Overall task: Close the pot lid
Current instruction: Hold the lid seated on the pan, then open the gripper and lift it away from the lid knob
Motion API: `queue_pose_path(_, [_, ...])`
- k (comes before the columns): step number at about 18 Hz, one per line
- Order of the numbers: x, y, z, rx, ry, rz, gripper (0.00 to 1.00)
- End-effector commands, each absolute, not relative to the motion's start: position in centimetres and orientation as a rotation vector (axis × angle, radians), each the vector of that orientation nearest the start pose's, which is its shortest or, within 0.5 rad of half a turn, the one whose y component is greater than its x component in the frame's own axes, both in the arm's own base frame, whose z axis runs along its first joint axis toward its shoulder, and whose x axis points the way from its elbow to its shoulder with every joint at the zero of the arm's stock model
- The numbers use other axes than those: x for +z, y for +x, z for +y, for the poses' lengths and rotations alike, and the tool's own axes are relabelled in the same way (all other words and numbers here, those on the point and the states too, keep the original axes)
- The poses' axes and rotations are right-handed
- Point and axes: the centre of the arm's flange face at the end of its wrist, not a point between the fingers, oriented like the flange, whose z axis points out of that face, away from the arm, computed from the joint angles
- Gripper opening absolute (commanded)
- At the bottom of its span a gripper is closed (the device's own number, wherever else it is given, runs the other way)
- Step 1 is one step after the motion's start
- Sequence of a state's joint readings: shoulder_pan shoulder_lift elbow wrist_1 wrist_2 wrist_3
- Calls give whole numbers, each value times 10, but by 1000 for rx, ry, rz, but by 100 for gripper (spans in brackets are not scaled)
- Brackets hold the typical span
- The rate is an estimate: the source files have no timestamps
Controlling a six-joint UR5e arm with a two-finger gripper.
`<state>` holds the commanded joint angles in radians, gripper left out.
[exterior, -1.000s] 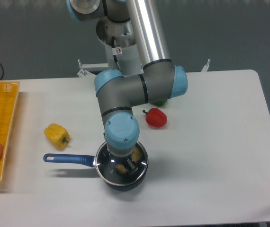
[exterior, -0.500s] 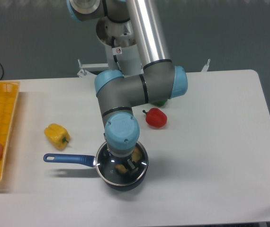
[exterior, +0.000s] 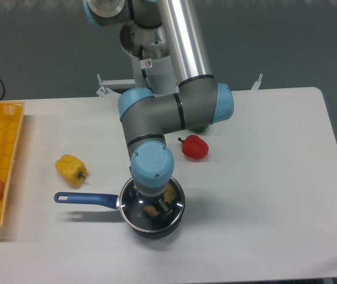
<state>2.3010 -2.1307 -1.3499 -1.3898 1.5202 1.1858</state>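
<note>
No visible change across the last 1 s: my wrist hangs directly over the pot [exterior: 134, 220], same pose throughout. The pot lid [exterior: 175, 204] appears seated on the pot, metal rim matching the pot's edge, yellowish contents showing through the glass. My gripper [exterior: 156, 206] is low at the lid's centre, mostly hidden by my own wrist; I cannot tell whether the jaws are clamped or released. Judgement: lid placed, retreat pending.
</note>
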Motion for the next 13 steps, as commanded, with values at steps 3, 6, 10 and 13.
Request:
queue_pose_path(3, [279, -348, 598, -250, -3099, 717, 68])
queue_pose_path(6, [279, -349, 598, -248, -3098, 717, 72])
queue_pose_path(10, [281, -348, 598, -246, -3096, 719, 73])
queue_pose_path(13, [287, -348, 596, -234, -3091, 721, 92])
